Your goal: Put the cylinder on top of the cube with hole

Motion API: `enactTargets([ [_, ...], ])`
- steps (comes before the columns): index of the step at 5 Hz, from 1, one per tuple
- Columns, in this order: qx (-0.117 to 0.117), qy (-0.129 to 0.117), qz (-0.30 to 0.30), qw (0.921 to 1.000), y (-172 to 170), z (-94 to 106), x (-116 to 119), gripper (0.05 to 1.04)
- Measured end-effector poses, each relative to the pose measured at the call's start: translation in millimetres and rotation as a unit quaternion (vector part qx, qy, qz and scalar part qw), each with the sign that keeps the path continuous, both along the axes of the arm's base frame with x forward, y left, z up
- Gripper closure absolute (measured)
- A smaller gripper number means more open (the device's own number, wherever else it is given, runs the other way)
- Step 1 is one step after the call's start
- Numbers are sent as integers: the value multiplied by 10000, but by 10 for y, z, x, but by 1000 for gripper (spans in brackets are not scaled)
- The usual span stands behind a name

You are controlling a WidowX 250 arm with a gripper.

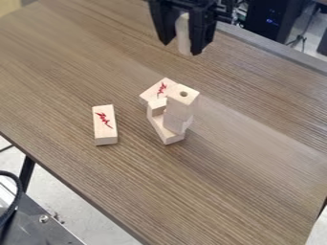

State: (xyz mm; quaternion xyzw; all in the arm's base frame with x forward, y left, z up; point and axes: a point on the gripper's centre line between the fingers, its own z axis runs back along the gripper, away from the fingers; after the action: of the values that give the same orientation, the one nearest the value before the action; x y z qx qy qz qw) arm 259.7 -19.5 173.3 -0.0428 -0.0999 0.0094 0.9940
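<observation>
- Wood-grain tabletop (pixel 223 191) spreads nearest the camera.
- Gripper (pixel 182 45) fingers clamp the pale, rounded cylinder (pixel 184 36), upright above the table's far side.
- Placing seems in hand: next, centre it over the holed cube (pixel 184 103), lower gently, release.
- Flat-sided wooden blocks (pixel 168 137) support the cube; a red-marked oblong block (pixel 105 131) lies apart.

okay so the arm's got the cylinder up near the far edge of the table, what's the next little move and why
Probably carry the hand toward the camera until the cylinder is above the cube with the hole, before lowering. The cylinder hangs upright beyond the stack, and the cube's holed top is uncovered.
</observation>
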Motion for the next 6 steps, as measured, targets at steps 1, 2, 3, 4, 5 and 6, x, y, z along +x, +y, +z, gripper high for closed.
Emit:
enactTargets([
  [1, 22, 316, -83, 9995, -5, -169, 39, 561],
  [2, 1, 598, -24, 9982, 28, -276, 31, 561],
  [3, 48, 893, 45, 9960, 55, -415, 76, 561],
  [4, 138, 1215, 190, 9923, 94, -489, 123, 561],
  [5, 214, 1335, 348, 9902, 151, -515, 151, 561],
  [6, 244, 1459, 442, 9880, 193, -545, 159, 561],
])
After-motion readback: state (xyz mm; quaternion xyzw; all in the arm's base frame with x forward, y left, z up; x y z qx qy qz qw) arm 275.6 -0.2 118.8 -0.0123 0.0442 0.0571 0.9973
